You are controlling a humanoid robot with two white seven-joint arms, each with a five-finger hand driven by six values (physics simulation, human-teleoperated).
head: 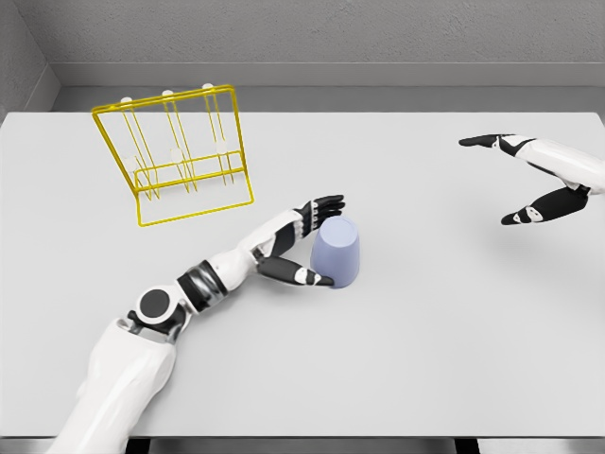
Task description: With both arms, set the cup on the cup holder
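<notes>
A pale lavender cup stands upside down near the middle of the white table. My left hand reaches in from the lower left and brackets the cup's left side, fingers behind it and thumb in front, spread and not closed on it. The yellow wire cup holder with white-tipped pegs stands at the back left, apart from the cup. At the right edge my right hand hovers open, fingers and thumb spread wide, well away from the cup.
A grey wall runs behind the table's far edge. The table's front edge lies at the bottom of the view.
</notes>
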